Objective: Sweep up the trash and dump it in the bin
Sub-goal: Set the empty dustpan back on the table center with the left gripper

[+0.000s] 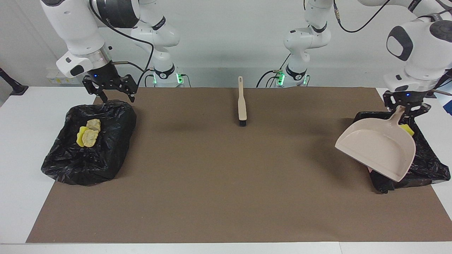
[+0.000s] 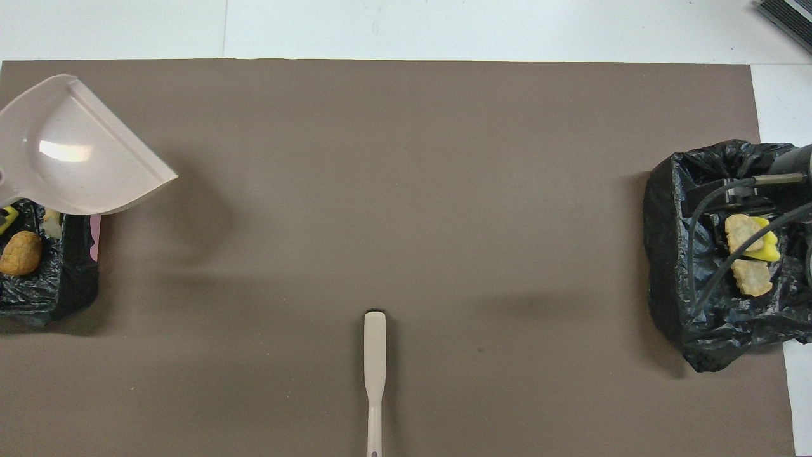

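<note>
the left gripper (image 1: 406,106) is clenched on the handle of the beige dustpan (image 1: 378,148), holding it tilted in the air over the black-bagged bin (image 1: 427,165) at the left arm's end of the table. the pan looks empty. trash already lies in that bin: a brown roll (image 2: 20,252) and a yellow foam chunk (image 1: 408,129) show past the pan's edge. the right gripper (image 1: 111,88) hangs with its jaws released high over the second bagged bin (image 1: 88,165), at the right arm's end of the table, where pale bread-like pieces (image 1: 91,132) sit on yellow foam. the brush (image 1: 242,102) lies flat mid-mat, close to the robots, untouched by either arm. no trash shows on the brown mat (image 1: 226,197), so the dumping looks about done.

risks from here: the pan's rim could snag the loose bag as it withdraws and drag the bin over, spilling pieces. a piece stuck in the pan could drop on the mat. the right gripper's fingers could catch its bag too.
</note>
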`<state>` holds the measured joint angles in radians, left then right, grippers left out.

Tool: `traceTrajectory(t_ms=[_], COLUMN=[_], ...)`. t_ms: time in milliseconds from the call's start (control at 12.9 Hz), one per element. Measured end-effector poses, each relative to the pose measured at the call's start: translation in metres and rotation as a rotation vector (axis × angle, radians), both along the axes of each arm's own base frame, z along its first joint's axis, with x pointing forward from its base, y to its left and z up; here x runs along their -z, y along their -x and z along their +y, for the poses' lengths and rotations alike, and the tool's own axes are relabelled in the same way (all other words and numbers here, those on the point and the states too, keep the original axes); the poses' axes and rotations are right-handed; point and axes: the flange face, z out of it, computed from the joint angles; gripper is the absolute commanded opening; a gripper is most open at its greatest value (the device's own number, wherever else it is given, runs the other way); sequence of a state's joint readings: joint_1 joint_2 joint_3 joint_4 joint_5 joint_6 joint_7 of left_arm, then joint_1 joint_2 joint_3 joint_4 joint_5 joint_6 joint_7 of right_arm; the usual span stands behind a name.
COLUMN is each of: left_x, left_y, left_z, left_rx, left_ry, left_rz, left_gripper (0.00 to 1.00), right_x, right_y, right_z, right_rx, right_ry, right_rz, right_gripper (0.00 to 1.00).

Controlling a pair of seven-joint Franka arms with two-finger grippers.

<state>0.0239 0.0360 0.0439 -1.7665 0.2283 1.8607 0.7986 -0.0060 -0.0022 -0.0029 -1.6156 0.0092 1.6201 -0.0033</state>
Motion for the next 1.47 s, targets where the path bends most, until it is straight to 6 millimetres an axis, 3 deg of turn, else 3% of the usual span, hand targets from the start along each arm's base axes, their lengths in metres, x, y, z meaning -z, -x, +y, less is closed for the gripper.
traceTrajectory(t_ms=[232, 463, 695, 927, 1081, 1468], left_x=[0.03, 0.054, 0.092, 0.124, 0.132, 0.143], left_y=[-0.004, -0.003, -0.003, 0.003, -0.001, -0.001], left_z=[-0.099, -0.174, -0.258, -0.324, -0.35, -0.374], left_rx=[-0.23, -0.384, -0.519, -0.579, -0.611, -0.644], left_ry=[0.125, 0.199, 0.241, 0.243, 0.256, 0.273], left_rz=[-0.024, -0.029, -0.047, -0.047, -0.064, -0.07], left_gripper=[0.0, 0.0, 0.0, 0.0, 0.0, 0.0], right_x=[0.0, 0.0, 0.0, 0.0, 0.0, 0.0], right_y=[0.0, 0.0, 0.0, 0.0, 0.0, 0.0], right_z=[0.0, 0.0, 0.0, 0.0, 0.0, 0.0], right_rx=[0.0, 0.0, 0.0, 0.0, 0.0, 0.0], right_ry=[0.0, 0.0, 0.0, 0.0, 0.0, 0.0], right_rz=[0.0, 0.0, 0.0, 0.0, 0.0, 0.0], right_gripper=[1.0, 1.0, 1.0, 1.0, 1.0, 1.0])
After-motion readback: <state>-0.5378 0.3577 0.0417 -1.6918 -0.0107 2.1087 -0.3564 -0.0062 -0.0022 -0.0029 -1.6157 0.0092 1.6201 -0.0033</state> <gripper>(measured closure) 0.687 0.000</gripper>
